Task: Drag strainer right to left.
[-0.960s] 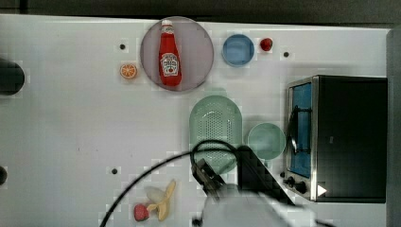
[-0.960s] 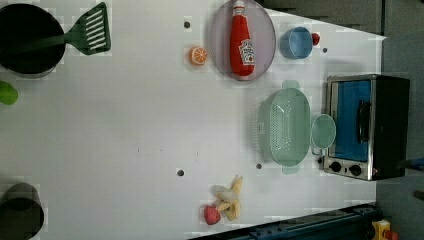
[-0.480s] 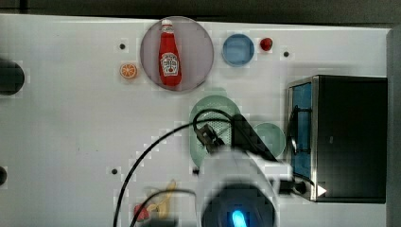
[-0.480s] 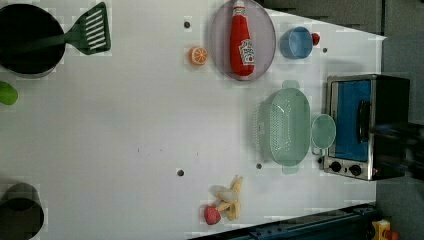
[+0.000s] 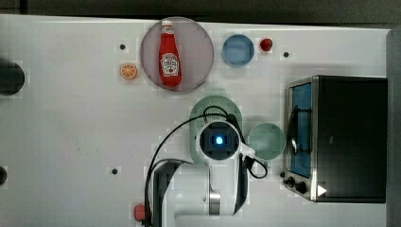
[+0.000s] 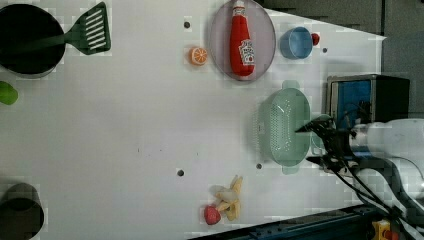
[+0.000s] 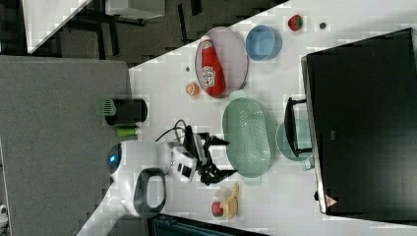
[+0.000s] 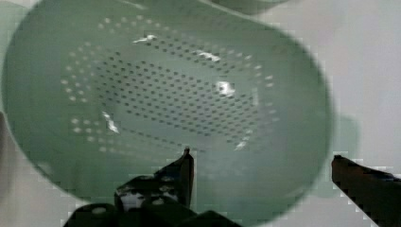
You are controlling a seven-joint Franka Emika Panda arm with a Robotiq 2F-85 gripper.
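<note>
Wrist view: pale green oval strainer (image 8: 165,94), inside dotted with holes.

Surface (image 5: 71,132): white, matte, evenly lit, dotted with small dark holes. A dark band runs past its far edge, beyond the surface in the top view. In the right view, grey floor (image 7: 54,147) lies beside the surface, with dark furniture legs (image 7: 147,19) and a second white tabletop (image 7: 49,14) near the surface's corner. Grey panel (image 6: 400,20) borders the surface in the left view.
</note>
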